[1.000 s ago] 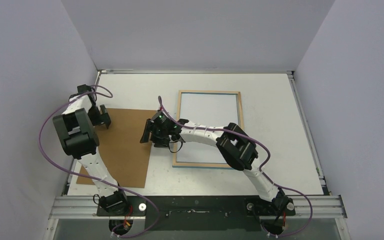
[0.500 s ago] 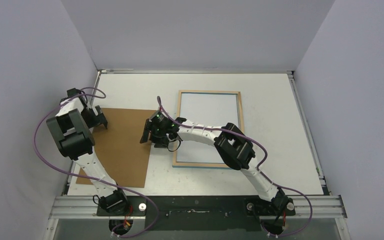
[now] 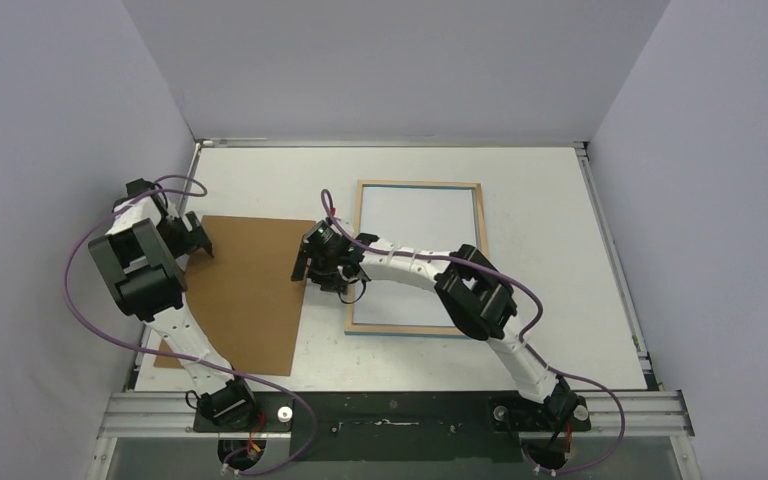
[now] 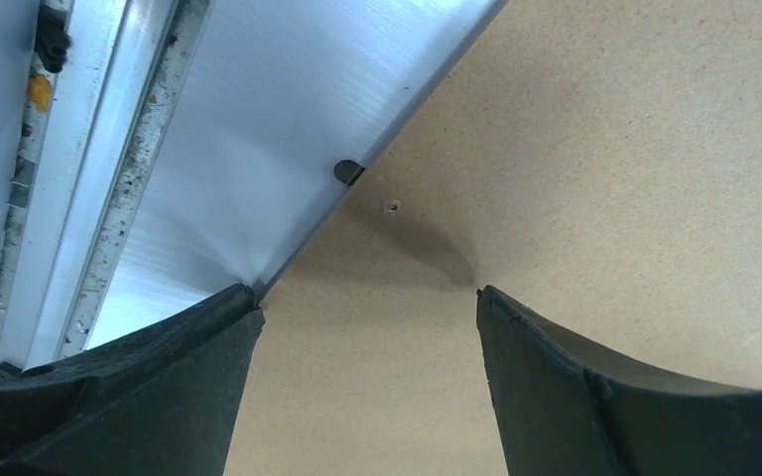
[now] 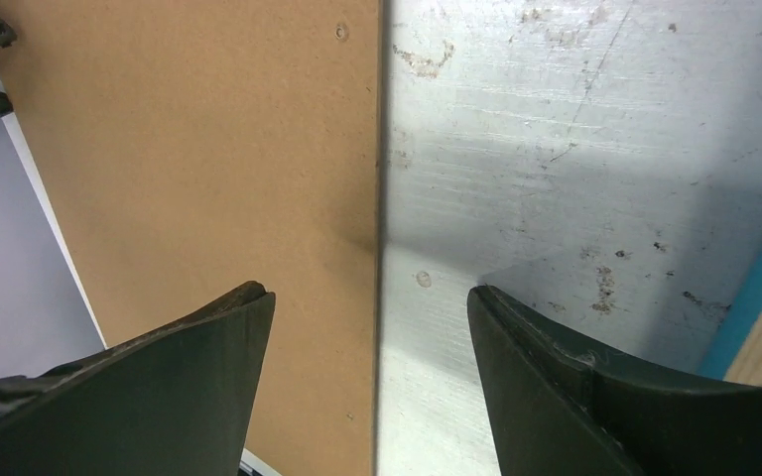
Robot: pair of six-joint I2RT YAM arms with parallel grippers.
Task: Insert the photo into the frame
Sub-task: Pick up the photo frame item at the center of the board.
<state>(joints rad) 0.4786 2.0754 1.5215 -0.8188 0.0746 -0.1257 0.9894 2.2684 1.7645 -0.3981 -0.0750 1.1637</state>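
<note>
Thin rectangular picture frame (image 3: 482, 225), light wood-coloured border uppermost, blue sliver along near edge, pale panel inside; flat on white scuffed counter (image 3: 545, 210), right of centre. Plain brown backing board (image 3: 245, 300) flat to its left, apart from it; left hand (image 3: 203, 245) with fingers apart over far left corner of board, right hand (image 3: 303, 268) with fingers apart astride board's right edge. Pale lilac-grey walls (image 3: 390, 60) on three sides.

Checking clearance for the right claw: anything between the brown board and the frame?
Only bare, scuffed table lies between the brown board and the frame, as the right wrist view shows. The open right claw straddles the board's edge there.
</note>
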